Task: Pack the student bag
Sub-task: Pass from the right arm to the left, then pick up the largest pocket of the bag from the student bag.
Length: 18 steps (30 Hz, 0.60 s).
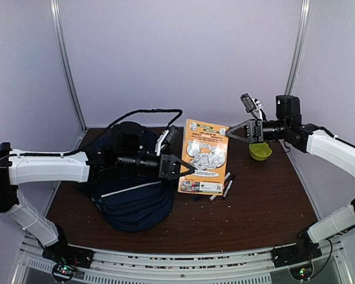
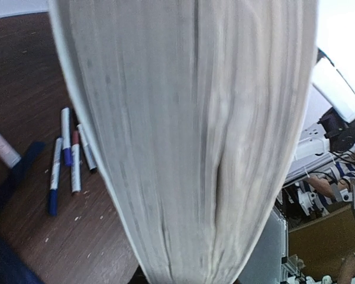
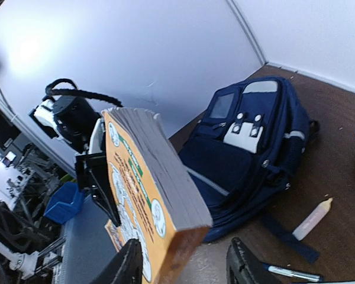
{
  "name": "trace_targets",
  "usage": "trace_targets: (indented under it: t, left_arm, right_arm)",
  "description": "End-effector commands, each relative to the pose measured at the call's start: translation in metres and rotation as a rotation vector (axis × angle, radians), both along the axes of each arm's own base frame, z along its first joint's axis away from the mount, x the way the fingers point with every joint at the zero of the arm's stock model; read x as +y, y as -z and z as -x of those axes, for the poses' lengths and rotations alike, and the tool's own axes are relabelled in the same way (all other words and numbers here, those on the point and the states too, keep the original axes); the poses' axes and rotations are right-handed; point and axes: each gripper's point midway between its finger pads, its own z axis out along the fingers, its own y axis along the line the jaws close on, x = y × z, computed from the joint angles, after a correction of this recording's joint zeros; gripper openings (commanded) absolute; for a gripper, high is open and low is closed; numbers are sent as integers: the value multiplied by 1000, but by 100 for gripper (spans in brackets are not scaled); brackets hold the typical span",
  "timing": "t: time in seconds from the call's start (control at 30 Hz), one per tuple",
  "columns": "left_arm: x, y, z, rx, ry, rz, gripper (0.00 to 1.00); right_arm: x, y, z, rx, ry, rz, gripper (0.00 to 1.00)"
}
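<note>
While the left gripper (image 1: 188,168) is clamping onto the left edge of the orange book (image 1: 204,155), the right gripper (image 1: 231,134) is sitting at the book's far right corner with its jaws apart. The right wrist view is showing that nicely: the two fingers (image 3: 244,266) are straddling the corner, one close by the cover and the other standing clear of the pages, so nothing is being pinched there. The book is tilting up over the table (image 1: 266,207), with the left arm alone gripping it. The bag (image 1: 133,198) is lying on the left side of the table under the left arm, front panel facing up, and what is inside it is not showing in any view. A green bowl (image 1: 260,152) is sitting beneath the right wrist, to the right of the book. Markers (image 1: 226,187) are lying loose by the book's near right corner. The left wrist camera is giving little but grey page edges filling the frame, with the markers off to one side. The right wrist camera is picking up a glue stick (image 3: 310,219) lying near the bag, hard to pick out from above.
</note>
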Motion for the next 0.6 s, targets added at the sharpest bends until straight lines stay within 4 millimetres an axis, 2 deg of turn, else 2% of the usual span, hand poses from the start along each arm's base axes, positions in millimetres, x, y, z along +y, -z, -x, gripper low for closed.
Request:
trace_targets:
  t: [0.0,0.13,0.27,0.4,0.57]
  left_arm:
    - [61,-29,-8,-33,-198,-100,0]
    - [134,-14,-15,32,-403,-267,0]
    - [200,-1,-10,79,-568,-372,0]
    - [245,3,3,121,-659,-419,0]
    - [279,11,16,165,-716,-470,0]
  right_arm:
    - [-9,-10,-12,-208,79,140,52]
    - [13,10,-2,-334,16,336,51]
    - [51,36,10,-441,-56,469,41]
    - [97,75,32,-550,-180,581,35]
    - [147,124,59,-648,-330,692,31]
